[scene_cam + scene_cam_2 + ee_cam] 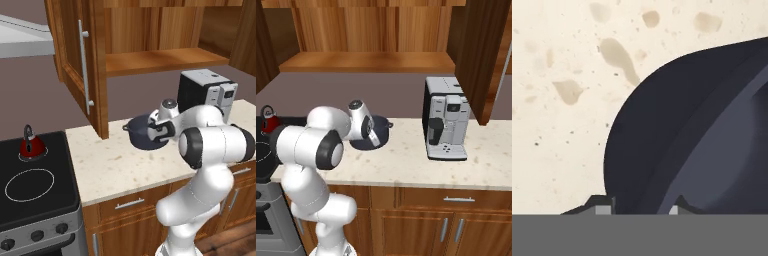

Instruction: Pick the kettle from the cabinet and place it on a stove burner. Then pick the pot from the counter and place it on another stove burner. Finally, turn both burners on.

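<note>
The dark blue-grey pot (pixel 141 131) (pixel 383 128) stands on the beige counter (pixel 112 167), just right of the open cabinet door (pixel 75 60). My gripper (pixel 161 132) (pixel 374 138) reaches down onto the pot's near rim. In the hand view the two fingertips straddle the pot wall (pixel 682 145), one outside and one inside, so the gripper (pixel 639 206) is open around the rim. The red kettle (pixel 31 146) (pixel 269 119) sits on the small back stove burner (pixel 21 158) of the black cooktop. The larger burner circle (pixel 29 184) in front of it is bare.
A black and silver coffee machine (pixel 207 92) (pixel 446 120) stands on the counter right of the pot. The cabinet shelf (pixel 160 60) hangs above the pot. Black knobs (pixel 37 235) line the stove's front. My white arm bends over the counter's front edge.
</note>
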{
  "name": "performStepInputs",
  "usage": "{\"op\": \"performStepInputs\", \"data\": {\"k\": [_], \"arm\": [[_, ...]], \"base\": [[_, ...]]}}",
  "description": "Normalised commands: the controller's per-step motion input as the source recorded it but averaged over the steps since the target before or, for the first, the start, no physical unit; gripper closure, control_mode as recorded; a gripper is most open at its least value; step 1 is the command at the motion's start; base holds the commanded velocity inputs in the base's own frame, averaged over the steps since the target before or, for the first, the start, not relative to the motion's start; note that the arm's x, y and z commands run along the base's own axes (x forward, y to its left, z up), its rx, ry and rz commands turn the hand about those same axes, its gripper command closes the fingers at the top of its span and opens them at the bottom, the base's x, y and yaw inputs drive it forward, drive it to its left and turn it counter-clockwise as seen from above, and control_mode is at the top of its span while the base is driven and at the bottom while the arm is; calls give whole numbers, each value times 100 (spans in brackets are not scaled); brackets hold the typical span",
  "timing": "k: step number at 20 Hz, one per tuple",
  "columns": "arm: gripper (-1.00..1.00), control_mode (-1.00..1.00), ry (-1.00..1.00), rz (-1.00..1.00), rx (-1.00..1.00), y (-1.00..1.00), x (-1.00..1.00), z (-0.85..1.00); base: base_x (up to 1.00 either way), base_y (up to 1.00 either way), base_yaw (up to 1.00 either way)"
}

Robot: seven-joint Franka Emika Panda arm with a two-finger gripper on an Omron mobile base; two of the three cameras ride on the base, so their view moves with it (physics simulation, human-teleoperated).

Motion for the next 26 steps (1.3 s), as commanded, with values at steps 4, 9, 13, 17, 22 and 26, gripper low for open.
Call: {"op": "performStepInputs", "data": {"k": [4,9,13,17,22,26], "arm": [[100,-100,-3,-5,-3,0,-25,39],[100,-100,-2,-6,-1,0,-26,40],[100,-100,-1,-6,0,0,-25,41],[100,-100,-1,-7,0,0,-34,47],[100,-100,0,-6,0,-4,-40,51],[100,-100,0,-5,0,-3,-46,47]], "base": [[0,0,0],[0,0,0],[0,0,0],[0,0,0],[0,0,0],[0,0,0]]}}
